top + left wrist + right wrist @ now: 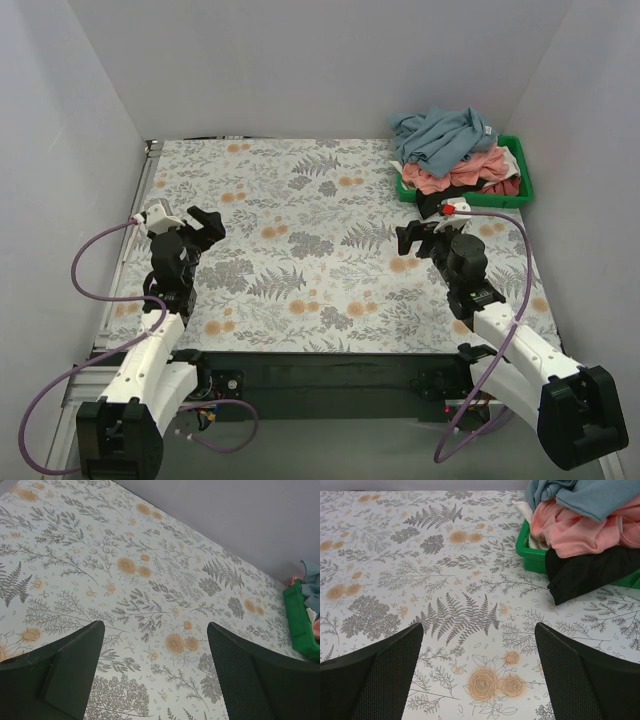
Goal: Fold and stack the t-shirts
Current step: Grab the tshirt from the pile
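The t-shirts lie heaped in a green bin (523,186) at the back right of the table. On top is a grey-blue shirt (440,135), under it salmon-pink ones (462,170), and a black piece (585,572) hangs over the bin's near rim onto the cover. My right gripper (418,238) hovers open just in front of the bin, nothing between its fingers (572,672). My left gripper (190,226) hangs open over the left side of the table, far from the pile, also holding nothing.
The grey floral-print table cover (310,240) spreads across the whole table. White walls close in the back and both sides. A purple cable (85,275) loops off the left arm, and another (505,215) arcs over the right arm beside the bin.
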### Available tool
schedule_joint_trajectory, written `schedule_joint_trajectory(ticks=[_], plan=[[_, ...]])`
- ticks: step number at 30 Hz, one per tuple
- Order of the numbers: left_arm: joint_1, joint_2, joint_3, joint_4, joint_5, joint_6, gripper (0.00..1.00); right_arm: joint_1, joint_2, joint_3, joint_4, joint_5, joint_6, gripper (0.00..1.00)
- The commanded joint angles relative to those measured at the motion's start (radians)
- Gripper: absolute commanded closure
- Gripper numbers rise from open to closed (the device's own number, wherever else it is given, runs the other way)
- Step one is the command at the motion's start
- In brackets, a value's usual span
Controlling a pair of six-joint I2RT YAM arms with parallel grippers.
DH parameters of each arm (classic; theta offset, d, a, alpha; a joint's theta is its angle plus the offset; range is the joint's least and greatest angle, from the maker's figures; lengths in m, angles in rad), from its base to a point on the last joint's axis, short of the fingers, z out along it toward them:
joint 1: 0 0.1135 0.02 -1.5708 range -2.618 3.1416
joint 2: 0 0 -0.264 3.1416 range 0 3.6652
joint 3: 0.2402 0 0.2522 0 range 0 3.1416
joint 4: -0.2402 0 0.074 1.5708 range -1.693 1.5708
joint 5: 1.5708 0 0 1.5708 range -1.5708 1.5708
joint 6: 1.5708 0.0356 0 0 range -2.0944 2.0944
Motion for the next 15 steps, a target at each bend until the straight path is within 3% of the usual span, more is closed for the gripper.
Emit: schedule_joint_trajectory(ticks=[1, 11, 15], plan=[[-0.001, -0.038, -0.002, -0.019, -0.001, 0.012, 0.17, -0.004, -0.026, -0.008, 0.059, 0.037, 0.022, 0.02], [-0.001, -0.090, -0.036, -0.016, -0.067, -0.003, 0.12, -0.004, 0.011, 0.026, 0.066, -0.081, -0.045, 0.02], [-0.001, -0.046, -0.032, 0.012, -0.024, 0.003, 0.12, -0.004, 0.073, 0.105, 0.034, -0.022, -0.050, 0.02]])
